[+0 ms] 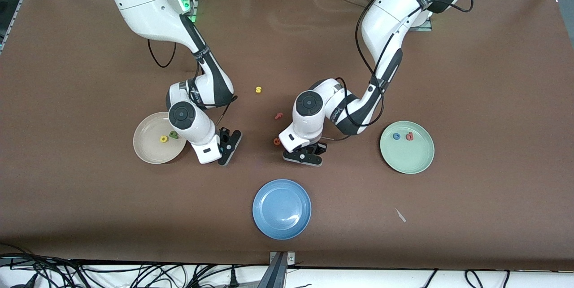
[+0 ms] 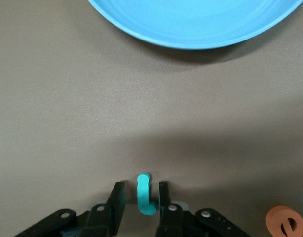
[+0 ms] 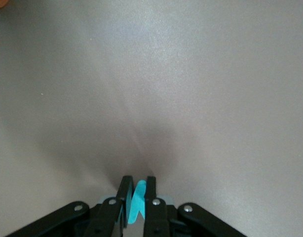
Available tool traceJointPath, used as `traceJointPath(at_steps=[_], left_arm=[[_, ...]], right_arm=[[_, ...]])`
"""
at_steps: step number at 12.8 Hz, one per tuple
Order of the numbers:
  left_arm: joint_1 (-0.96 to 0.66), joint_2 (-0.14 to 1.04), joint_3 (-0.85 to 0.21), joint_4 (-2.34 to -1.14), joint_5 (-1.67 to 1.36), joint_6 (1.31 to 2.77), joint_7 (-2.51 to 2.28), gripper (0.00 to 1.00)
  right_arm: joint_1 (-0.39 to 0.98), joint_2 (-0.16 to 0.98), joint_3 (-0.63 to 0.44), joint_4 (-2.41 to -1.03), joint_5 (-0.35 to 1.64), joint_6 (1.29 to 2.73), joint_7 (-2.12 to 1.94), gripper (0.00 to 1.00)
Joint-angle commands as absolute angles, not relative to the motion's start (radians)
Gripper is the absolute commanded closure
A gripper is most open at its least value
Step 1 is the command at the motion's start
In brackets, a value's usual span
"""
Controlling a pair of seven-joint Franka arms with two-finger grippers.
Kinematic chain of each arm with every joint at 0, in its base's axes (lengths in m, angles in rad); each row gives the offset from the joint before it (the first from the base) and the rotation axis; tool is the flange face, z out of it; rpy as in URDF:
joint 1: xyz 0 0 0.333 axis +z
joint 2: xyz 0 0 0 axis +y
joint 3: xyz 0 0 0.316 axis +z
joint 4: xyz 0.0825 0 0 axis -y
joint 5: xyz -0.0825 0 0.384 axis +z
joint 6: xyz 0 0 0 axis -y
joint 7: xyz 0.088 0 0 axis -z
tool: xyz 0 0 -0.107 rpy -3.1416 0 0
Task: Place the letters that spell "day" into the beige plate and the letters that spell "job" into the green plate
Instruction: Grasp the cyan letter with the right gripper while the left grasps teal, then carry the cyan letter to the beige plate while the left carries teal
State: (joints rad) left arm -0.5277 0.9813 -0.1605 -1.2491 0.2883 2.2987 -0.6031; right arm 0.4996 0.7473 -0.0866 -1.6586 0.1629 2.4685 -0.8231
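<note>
Beige round plate [image 1: 145, 153]: yellow and green letters [image 1: 168, 137] in. Mint-green round plate [image 1: 419, 158]: blue ring, red letter [image 1: 403, 136] in. Left tool [image 2: 141, 200] straddles teal hooked "j" [image 2: 144, 192]; right tool [image 3: 136, 200] pinches teal "y" [image 3: 137, 206]. Both undelivered.

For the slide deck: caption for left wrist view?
Left gripper straddling teal "j" on the table, blue plate ahead.

matt brown table [image 1: 471, 77], glossy, perhaps plastic blue plate [image 1: 281, 208]

Even overhead light, soft shadows (wrist views slightly hazy).
</note>
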Motion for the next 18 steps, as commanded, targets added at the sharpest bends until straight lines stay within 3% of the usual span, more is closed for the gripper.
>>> traceJointPath(at_steps=[1,2,7,10,15,18], left_arm=[[-0.538,0.991,-0.149,-1.227,0.278,2.29,-0.595,0.7],[-0.538,0.991,-0.149,-1.226,0.278,2.29,-0.595,0.77],[-0.538,0.991,-0.149,-1.226,0.276,2.29,-0.595,0.89],[-0.538,0.991,-0.15,-1.226,0.276,2.29,-0.589,1.0],[-0.535,0.989,-0.15,-1.226,0.275,2.29,-0.594,1.0],[-0.529,0.965,-0.15,-1.226,0.27,2.281,-0.594,1.0]], right_arm=[[0.502,0.758,-0.08,-1.649,0.181,2.459,-0.825,0.88],[0.502,0.758,-0.08,-1.649,0.183,2.459,-0.825,0.89],[0.502,0.758,-0.08,-1.648,0.183,2.459,-0.824,1.0],[0.502,0.756,-0.078,-1.646,0.183,2.453,-0.816,1.0],[0.492,0.749,-0.08,-1.599,0.187,2.346,-0.815,1.0],[0.483,0.729,-0.092,-1.523,0.184,2.182,-0.755,1.0]])
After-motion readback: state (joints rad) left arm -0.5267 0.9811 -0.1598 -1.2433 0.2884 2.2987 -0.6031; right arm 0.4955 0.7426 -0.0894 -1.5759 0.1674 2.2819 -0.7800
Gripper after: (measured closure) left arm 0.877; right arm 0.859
